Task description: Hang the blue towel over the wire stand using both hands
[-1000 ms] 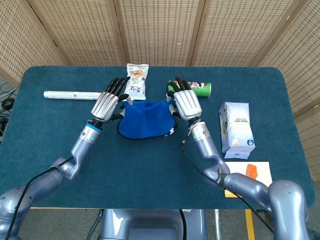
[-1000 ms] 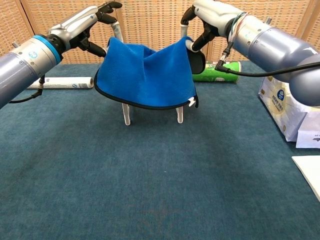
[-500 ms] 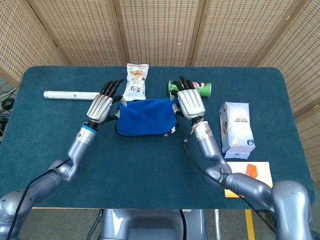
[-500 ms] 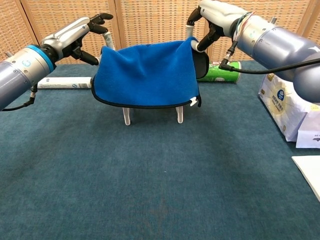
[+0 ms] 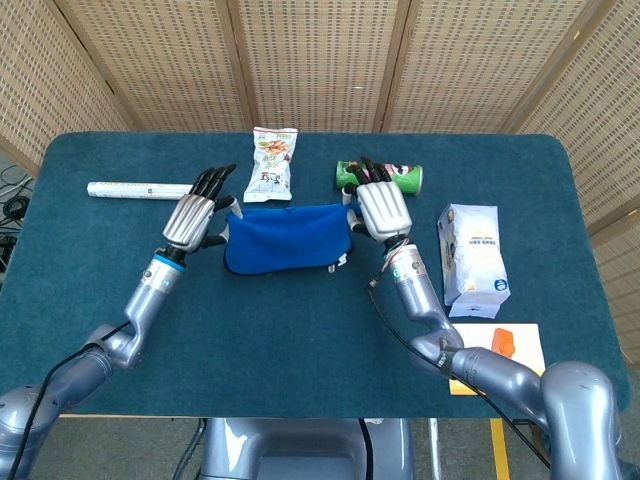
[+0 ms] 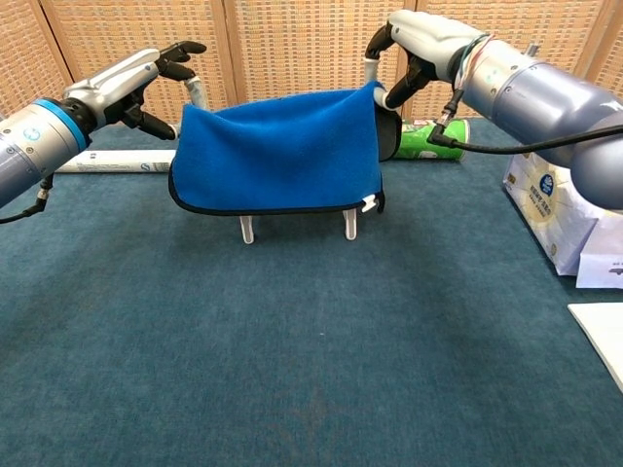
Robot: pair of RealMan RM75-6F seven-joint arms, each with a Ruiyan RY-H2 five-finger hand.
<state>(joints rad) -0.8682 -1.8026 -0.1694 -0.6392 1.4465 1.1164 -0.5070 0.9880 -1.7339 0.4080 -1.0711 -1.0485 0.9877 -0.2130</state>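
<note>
The blue towel (image 5: 285, 238) (image 6: 277, 151) hangs spread over the wire stand, whose white feet (image 6: 246, 231) show below its hem. My right hand (image 5: 380, 207) (image 6: 419, 34) pinches the towel's top right corner, with its fingers curled down onto it. At the towel's left edge is my left hand (image 5: 193, 213) (image 6: 131, 88). Its index finger is bent down and its thumb lies close to the top left corner. Whether it grips the cloth does not show. The white tip of my left index finger shows above that corner.
A snack bag (image 5: 272, 162) and a green can (image 5: 400, 177) (image 6: 428, 141) lie behind the stand. At the far left lies a white roll (image 5: 140, 189) (image 6: 112, 161). A tissue pack (image 5: 471, 255) (image 6: 550, 209) and a paper sheet (image 5: 500, 345) are at the right.
Both hands have moved apart, the left one further left and lower. The bunched towel has been drawn out flat and wide along the stand.
</note>
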